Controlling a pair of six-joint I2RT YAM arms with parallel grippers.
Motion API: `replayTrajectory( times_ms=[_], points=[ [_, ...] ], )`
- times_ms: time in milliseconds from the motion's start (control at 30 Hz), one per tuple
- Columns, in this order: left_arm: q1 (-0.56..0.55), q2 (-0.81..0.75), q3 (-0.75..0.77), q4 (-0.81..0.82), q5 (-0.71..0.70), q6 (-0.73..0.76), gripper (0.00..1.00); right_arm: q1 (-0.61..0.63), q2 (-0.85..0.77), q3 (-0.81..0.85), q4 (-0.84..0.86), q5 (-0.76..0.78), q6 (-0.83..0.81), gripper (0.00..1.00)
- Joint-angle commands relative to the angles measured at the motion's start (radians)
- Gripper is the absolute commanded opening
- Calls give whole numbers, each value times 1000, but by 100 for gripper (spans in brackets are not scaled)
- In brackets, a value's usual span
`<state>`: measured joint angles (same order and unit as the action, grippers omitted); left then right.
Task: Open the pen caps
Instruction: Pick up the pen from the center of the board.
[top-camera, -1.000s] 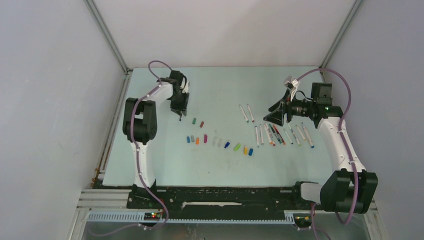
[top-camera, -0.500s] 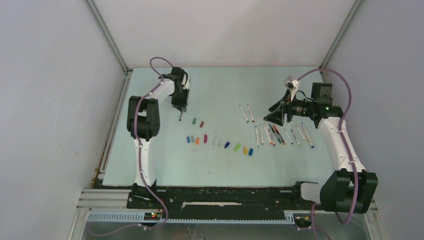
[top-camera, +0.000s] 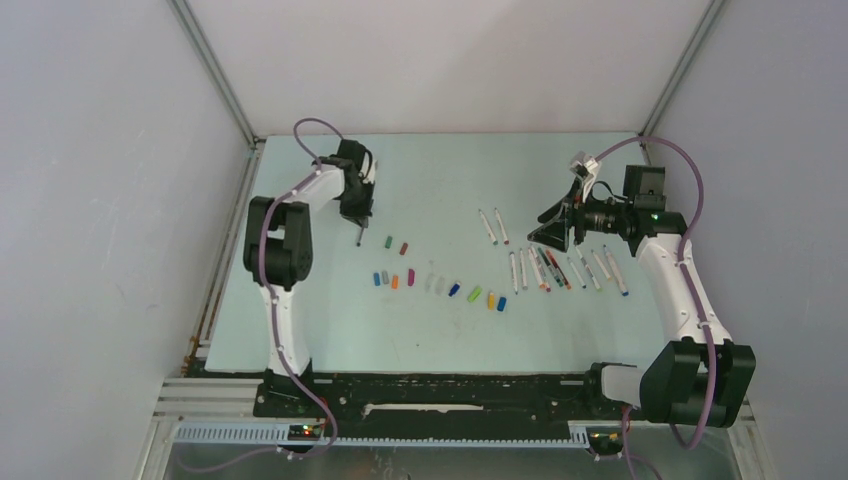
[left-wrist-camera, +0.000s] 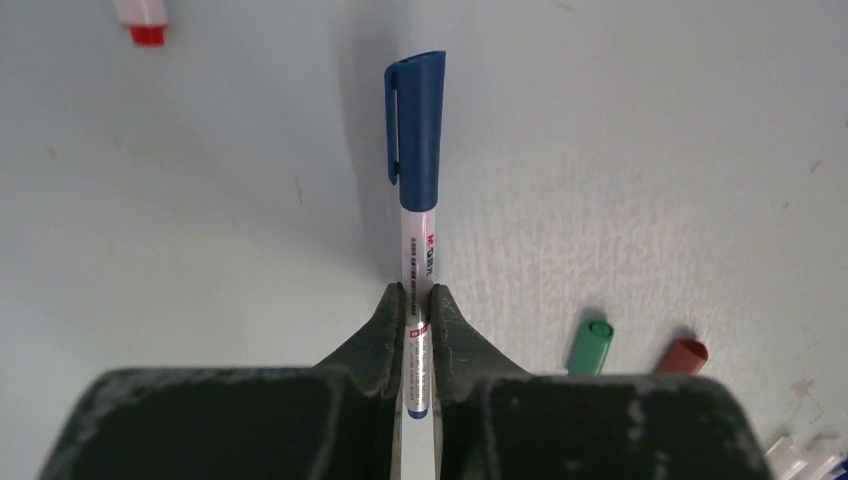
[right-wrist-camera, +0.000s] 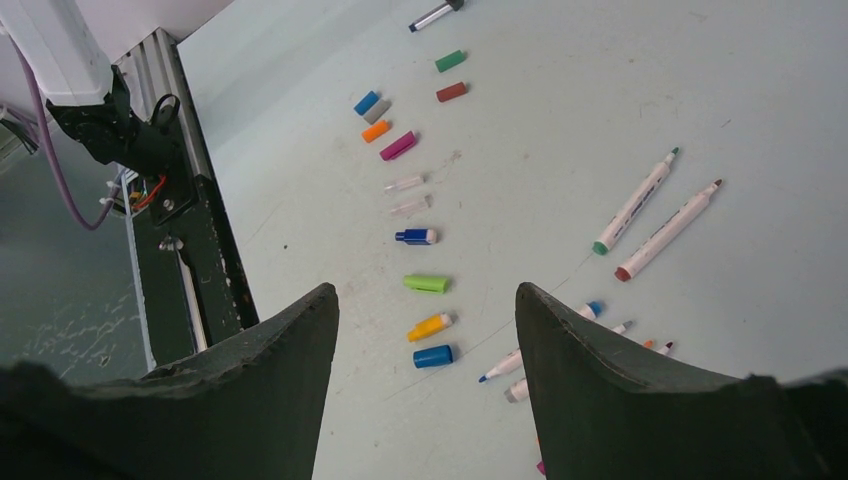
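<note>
My left gripper (left-wrist-camera: 420, 300) is shut on the white barrel of a pen (left-wrist-camera: 420, 245) whose dark blue pen cap (left-wrist-camera: 417, 120) is still on and points away from the jaws. In the top view this gripper (top-camera: 357, 214) hangs at the far left of the table with the pen (top-camera: 358, 238) sticking out below it. My right gripper (right-wrist-camera: 425, 288) is open and holds nothing. It hovers at the far right (top-camera: 550, 232), above the uncapped pens (top-camera: 560, 268). Loose pen caps (top-camera: 440, 287) lie in a row across the middle.
A green cap (left-wrist-camera: 590, 347) and a red-brown cap (left-wrist-camera: 682, 355) lie just right of my left gripper. Two more uncapped pens (top-camera: 492, 227) lie apart, left of the pen group. A white piece with a red end (left-wrist-camera: 146, 20) lies beyond the held pen.
The left gripper's jaws have narrowed onto the pen barrel, and the left arm has shifted slightly. The right arm has not moved.
</note>
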<state>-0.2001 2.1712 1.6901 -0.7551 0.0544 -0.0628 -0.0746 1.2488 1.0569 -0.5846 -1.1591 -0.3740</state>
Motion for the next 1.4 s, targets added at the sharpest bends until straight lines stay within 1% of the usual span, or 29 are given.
replayTrajectory(
  times_ms=[0,133,233,300,400,433,567,633,767,867,933,1067,1167,1267,1367],
  points=[
    [1,-199,-119,124,-28,-22,0,-4,-29,8,12,-32,-9,68],
    [1,-359,-270,236,-4,-80,0,-3,-30,7,6,-48,-13,68],
    [-14,-506,-415,360,67,-127,0,0,-36,6,-6,-67,-32,67],
    [-37,-639,-532,482,143,-161,0,8,-42,6,-17,-85,-47,67],
    [-97,-799,-697,681,227,-214,0,28,-49,7,-35,-113,-78,67],
    [-122,-851,-748,734,235,-235,0,37,-49,7,-41,-122,-87,67],
    [-239,-1005,-916,1049,268,-351,0,69,-43,6,-71,-162,-131,67],
    [-296,-1045,-962,1139,246,-398,0,71,-33,5,-83,-189,-146,67],
    [-407,-1061,-1012,1317,193,-475,0,127,-17,0,-79,-253,-135,67],
    [-491,-1034,-1000,1384,134,-489,0,157,-23,-48,68,-264,9,67],
    [-533,-1011,-989,1417,105,-494,0,177,-30,-74,160,-233,105,67],
    [-595,-971,-972,1463,46,-504,0,191,-47,-144,402,-139,355,67],
    [-629,-942,-966,1500,14,-517,0,197,-48,-185,542,-142,507,67],
    [-658,-926,-958,1524,-22,-524,0,223,-38,-198,606,-159,559,67],
    [-681,-913,-953,1548,-48,-530,0,254,-28,-198,622,-171,576,67]
  ],
)
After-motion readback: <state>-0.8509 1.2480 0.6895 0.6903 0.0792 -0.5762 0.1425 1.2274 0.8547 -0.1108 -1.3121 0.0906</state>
